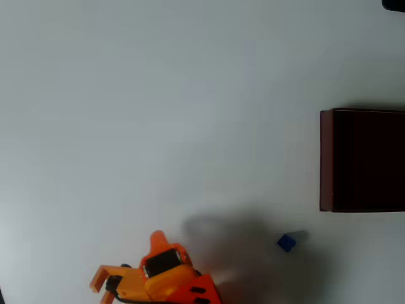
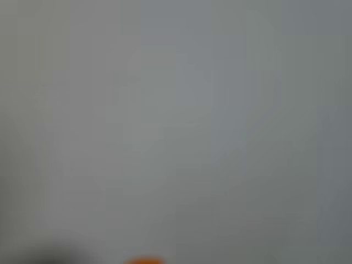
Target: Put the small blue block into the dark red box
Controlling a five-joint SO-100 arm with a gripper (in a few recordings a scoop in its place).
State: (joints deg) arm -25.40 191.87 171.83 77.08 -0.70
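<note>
Orange hand point(image 1: 126, 263) closed, empty (well apart from small blue block point(image 1: 286, 242) and dark red box point(image 1: 326, 158)).

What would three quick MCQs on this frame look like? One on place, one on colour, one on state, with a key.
1. In the overhead view, where is the small blue block relative to the dark red box?
A. Inside it
B. On the table, below and left of its lower left corner
C. Touching its top wall

2. What colour is the end effector?
A. Orange
B. Black
C. White

3. What is the block's state?
A. Held by the end effector
B. Lying free on the white table, apart from arm and box
C. Stacked on another block

Key: 1 B, the block sits on bare table just outside the box's lower left corner. 2 A, the arm and its fingers at the bottom edge are orange. 3 B, clear table shows between the block and the end effector and between the block and the box.
</note>
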